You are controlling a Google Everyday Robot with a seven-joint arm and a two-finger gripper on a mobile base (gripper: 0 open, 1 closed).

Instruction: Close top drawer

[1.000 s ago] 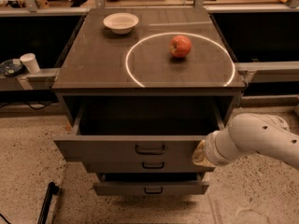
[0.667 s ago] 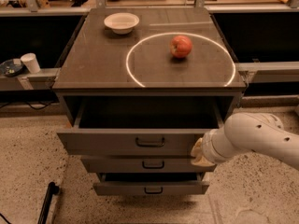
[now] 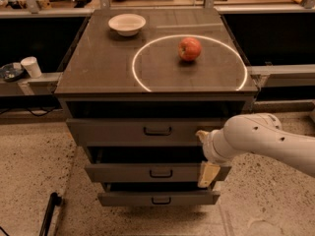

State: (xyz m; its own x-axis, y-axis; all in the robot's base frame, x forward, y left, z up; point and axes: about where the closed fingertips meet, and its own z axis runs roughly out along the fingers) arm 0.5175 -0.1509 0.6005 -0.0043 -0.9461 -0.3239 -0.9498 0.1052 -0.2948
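Top drawer (image 3: 108,132), wide grey metal with a black loop handle (image 3: 157,131), juts slightly out under the counter's (image 3: 98,73) front edge. The white arm's gripper (image 3: 204,154) sits against its right end, fingers (image 3: 208,174) spread, holding nothing. Likely stiff and fairly heavy; push the flat front squarely.

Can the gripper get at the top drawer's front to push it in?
Probably yes: the gripper sits at the right end of the top drawer, against its front panel, with nothing between them.
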